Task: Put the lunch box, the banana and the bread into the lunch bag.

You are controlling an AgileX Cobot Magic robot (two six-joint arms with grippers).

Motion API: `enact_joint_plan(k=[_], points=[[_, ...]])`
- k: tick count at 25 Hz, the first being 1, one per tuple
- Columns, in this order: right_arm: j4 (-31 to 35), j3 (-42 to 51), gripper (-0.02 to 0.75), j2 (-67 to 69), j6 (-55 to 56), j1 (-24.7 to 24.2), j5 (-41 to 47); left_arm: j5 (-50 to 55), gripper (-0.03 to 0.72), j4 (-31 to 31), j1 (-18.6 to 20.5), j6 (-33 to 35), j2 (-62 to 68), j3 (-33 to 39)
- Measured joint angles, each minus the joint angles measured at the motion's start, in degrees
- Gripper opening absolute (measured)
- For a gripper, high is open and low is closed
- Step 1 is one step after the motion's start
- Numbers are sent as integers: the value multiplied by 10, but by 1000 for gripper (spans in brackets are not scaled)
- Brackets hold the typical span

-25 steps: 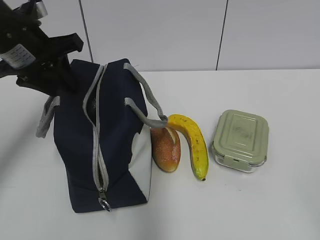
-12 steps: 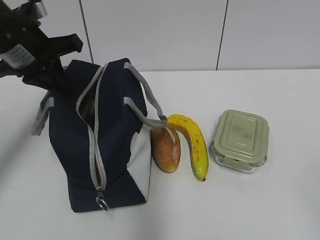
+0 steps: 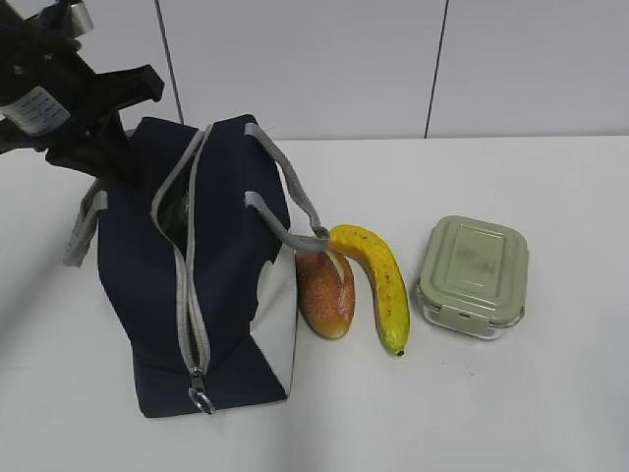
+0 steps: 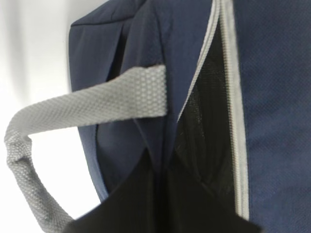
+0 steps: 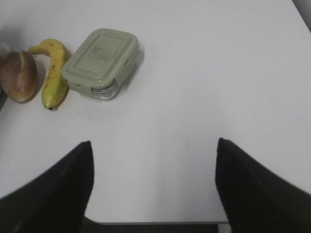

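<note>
My left gripper (image 3: 103,162) has tugged the lunch bag's (image 3: 231,295) far-left edge outward, gaping the zipper; jaws apparently clenched on fabric. Right jaws released. Food still waits on the desk (image 3: 550,393).

L arm (image 3: 59,88) upper left, tool state unclear; R tool (image 5: 153,194) wide apart, hovering, holding nothing.
</note>
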Motion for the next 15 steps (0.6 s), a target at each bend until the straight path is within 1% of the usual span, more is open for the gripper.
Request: enact_joint_plan(k=[5,10,12,15], points=[[0,0,576,0,0,0,-5,0,-2,-2,0,0,0,0],[5,0,576,0,1,0,-33,0,-2,-2,0,0,0,0],[19,0,576,0,5,0,-47,0,-2,-2,0,0,0,0],[61,1,576,0,24,0,-75,0,-2,-2,0,0,0,0]])
